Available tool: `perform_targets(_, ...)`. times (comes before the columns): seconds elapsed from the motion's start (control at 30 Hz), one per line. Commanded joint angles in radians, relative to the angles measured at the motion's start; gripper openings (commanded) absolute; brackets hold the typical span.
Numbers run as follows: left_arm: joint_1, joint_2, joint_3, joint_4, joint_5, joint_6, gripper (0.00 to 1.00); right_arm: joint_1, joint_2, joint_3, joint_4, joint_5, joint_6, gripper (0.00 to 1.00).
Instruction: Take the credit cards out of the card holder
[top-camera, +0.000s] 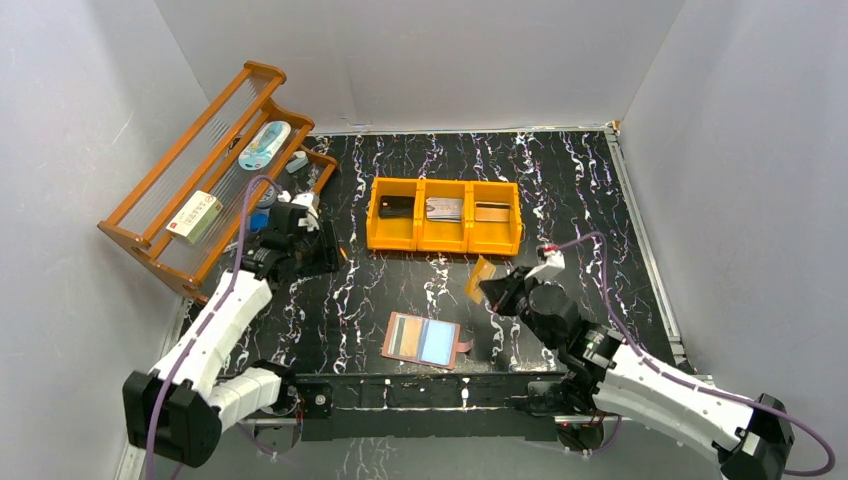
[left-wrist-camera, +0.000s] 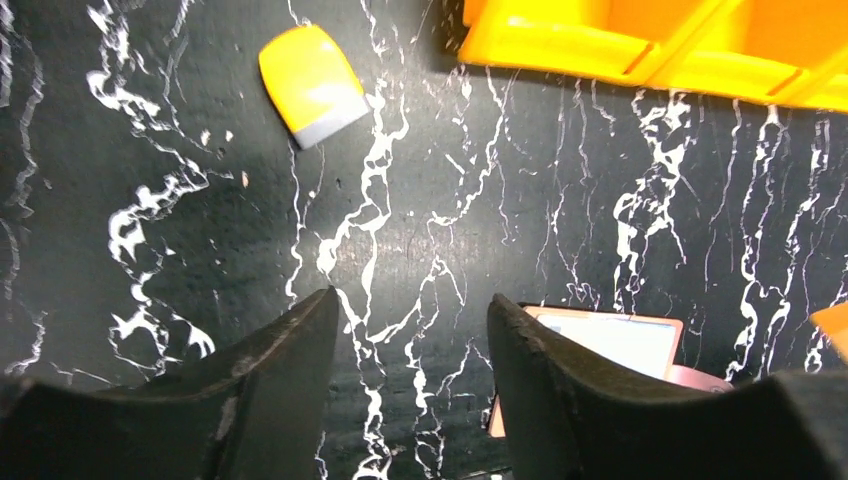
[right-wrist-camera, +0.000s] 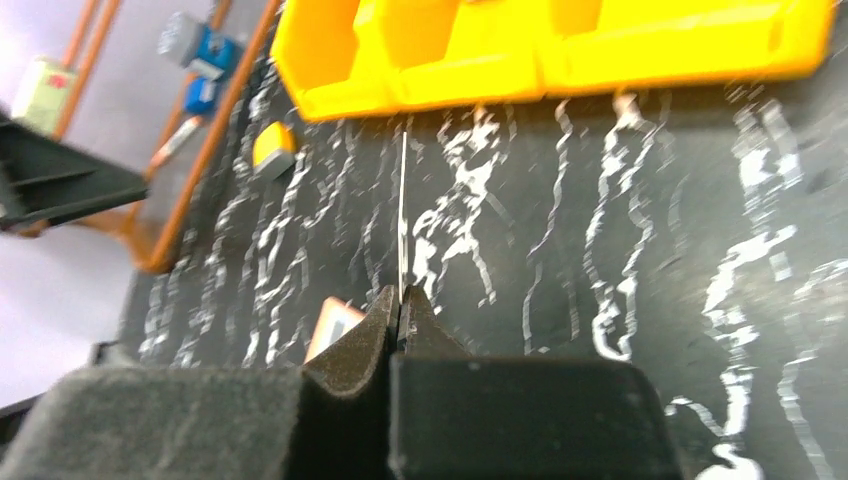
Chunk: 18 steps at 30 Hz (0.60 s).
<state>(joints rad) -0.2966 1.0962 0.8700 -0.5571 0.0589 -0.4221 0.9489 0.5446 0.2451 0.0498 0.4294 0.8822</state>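
Seen from the top, the black white-veined bench (top-camera: 580, 210) carries an orange three-compartment plastic tray (top-camera: 445, 243) toward 12 o'clock. A dark card (top-camera: 397, 207), a grey card (top-camera: 443, 209) and a brown card (top-camera: 490, 212) lie one to each compartment. A slatted wooden rack (top-camera: 190, 190) lines the 9-to-10 o'clock edge. The salmon-pink leather card holder (top-camera: 425, 340) lies open and flat toward 6 o'clock, near the front rail, with bare bench on every side. The left gripper (top-camera: 325, 240) hangs at 9 o'clock beside the rack's near end. The right gripper (top-camera: 497, 290) sits between tray and holder, apart from both, holding a thin yellow-orange plastic credit card (top-camera: 482, 279). In the left wrist view the left gripper (left-wrist-camera: 410, 300) has its jaws partly apart with nothing between them, only bare bench. A small yellow-and-grey block (left-wrist-camera: 312, 85) lies at 11 o'clock, the tray's wall (left-wrist-camera: 560, 45) at 1 o'clock and the card holder's edge (left-wrist-camera: 620, 340) at 4 o'clock. In the right wrist view the right gripper (right-wrist-camera: 400, 295) has its jaws pressed together on the credit card (right-wrist-camera: 402, 200), seen edge-on as a thin line. Its top edge stops short of the tray (right-wrist-camera: 560, 60), and open bench runs toward 3 o'clock.
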Motion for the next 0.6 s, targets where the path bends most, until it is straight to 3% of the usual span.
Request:
perform_targets(0.0,0.003,-0.176,-0.054,0.049,-0.045,0.116,0.60,-0.003,0.097,0.220,-0.169,0.208,-0.253,0.00)
perform_targets(0.13,0.002,-0.274,-0.113,0.113,-0.078,0.128,0.85,-0.012,0.211,0.347,-0.213,0.304,-0.408,0.00)
perform_targets(0.3,0.002,-0.246,-0.109,0.098,-0.131,0.130,0.90,-0.089,0.339,0.460,-0.208,0.311,-0.561,0.00)
perform_targets(0.57,0.002,-0.236,-0.098,0.078,-0.154,0.131,0.95,-0.324,0.453,0.509,-0.116,0.059,-0.674,0.00)
